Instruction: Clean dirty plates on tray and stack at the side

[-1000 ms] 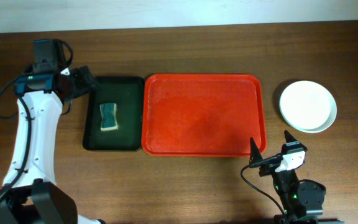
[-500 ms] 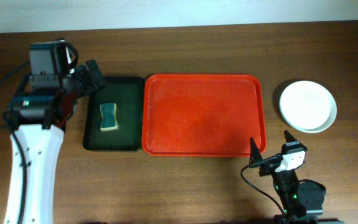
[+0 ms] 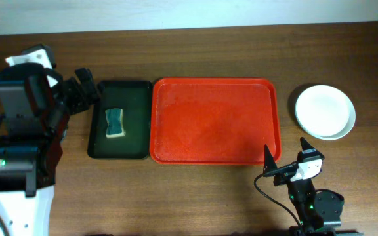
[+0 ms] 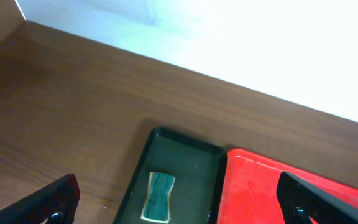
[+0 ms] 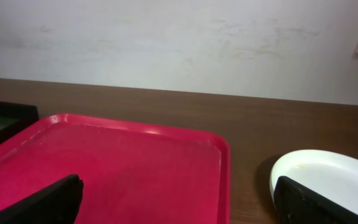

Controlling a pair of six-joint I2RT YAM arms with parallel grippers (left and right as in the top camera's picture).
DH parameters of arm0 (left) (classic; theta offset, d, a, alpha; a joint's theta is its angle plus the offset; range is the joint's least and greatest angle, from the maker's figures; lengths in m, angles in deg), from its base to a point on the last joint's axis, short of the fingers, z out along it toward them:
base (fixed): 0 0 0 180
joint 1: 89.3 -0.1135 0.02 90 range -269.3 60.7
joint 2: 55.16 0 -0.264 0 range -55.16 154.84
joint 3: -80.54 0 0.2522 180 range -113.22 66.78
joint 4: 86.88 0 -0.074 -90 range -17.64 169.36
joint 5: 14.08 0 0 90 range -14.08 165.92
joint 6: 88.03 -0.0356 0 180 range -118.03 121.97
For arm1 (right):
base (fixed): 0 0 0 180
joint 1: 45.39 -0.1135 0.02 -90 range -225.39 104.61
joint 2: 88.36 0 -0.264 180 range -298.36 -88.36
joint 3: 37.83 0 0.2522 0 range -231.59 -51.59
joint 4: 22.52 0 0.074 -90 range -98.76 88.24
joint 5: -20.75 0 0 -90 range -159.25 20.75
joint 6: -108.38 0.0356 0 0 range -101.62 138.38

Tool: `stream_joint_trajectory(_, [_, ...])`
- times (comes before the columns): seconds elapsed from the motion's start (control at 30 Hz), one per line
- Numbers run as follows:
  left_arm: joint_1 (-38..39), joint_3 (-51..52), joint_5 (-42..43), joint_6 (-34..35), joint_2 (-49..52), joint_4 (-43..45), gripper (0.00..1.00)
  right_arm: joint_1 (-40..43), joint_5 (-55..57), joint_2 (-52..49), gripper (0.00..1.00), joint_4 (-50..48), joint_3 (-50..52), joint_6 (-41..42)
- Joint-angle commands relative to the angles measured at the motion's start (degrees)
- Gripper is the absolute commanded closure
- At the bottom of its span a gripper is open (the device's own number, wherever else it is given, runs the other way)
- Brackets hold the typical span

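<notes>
The red tray lies mid-table with nothing on it; the right wrist view shows its bare surface. Right of it, on the wood, rests a single white plate. My right gripper hovers open near the tray's front right corner, its fingers spanning tray and plate, holding nothing. My left gripper is open and empty beside the black tray's left edge, looking down at it.
A narrow black tray touches the red tray's left side and holds a green sponge, also visible as the sponge in the left wrist view. A pale wall borders the table's far edge.
The left arm has swung left and risen toward the camera, its gripper drawing back from the black tray's corner. The right arm and plate have not moved.
</notes>
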Motion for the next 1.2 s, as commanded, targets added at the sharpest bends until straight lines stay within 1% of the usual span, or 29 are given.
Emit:
stream_joint_trajectory(0.0, [0.17, -0.04, 0.02, 0.72, -2.80, -0.33, 0.01, -0.31, 0.55, 0.63, 0.01, 0.44, 0.31, -0.37])
stream_joint_trajectory(0.13, [0.17, 1.25, 0.02, 0.72, -5.29, -0.31, 0.01, -0.31, 0.55, 0.63, 0.01, 0.44, 0.31, -0.39])
stream_joint_trajectory(0.3, [0.15, 7.61, -0.02, 0.70, -9.70, -1.36, 0.01, -0.31, 0.55, 0.63, 0.01, 0.44, 0.31, -0.37])
stream_joint_trajectory(0.43, [0.17, 18.51, 0.00, 0.70, -15.87, -1.33, 0.00, -0.31, 0.55, 0.63, 0.01, 0.44, 0.31, -0.37])
stream_joint_trajectory(0.57, [0.17, 32.57, 0.04, 0.74, -23.67, -0.76, 0.01, -0.31, 0.55, 0.63, 0.01, 0.44, 0.31, -0.37])
stream_joint_trajectory(0.63, [0.17, 39.82, 0.02, 0.72, -28.02, 0.63, 0.01, -0.31, 0.55, 0.63, 0.01, 0.44, 0.31, -0.37])
stream_joint_trajectory(0.83, [0.15, 56.30, 1.25, 0.74, -40.11, 5.49, 0.01, -0.31, 0.55, 0.63, 0.01, 0.44, 0.31, -0.37])
stream_joint_trajectory(0.97, [0.15, 62.95, 3.61, 0.74, -45.20, 10.80, 0.01, -0.31, 0.55, 0.63, 0.01, 0.44, 0.31, -0.39])
stream_joint_trajectory(1.07, [0.17, 64.94, 4.87, 0.74, -46.58, 14.36, 0.01, -0.31, 0.55, 0.63, 0.01, 0.44, 0.31, -0.37])
stream_joint_trajectory(1.17, [0.17, 66.88, 6.62, 0.74, -47.39, 20.85, 0.01, -0.31, 0.55, 0.63, 0.01, 0.44, 0.31, -0.37])
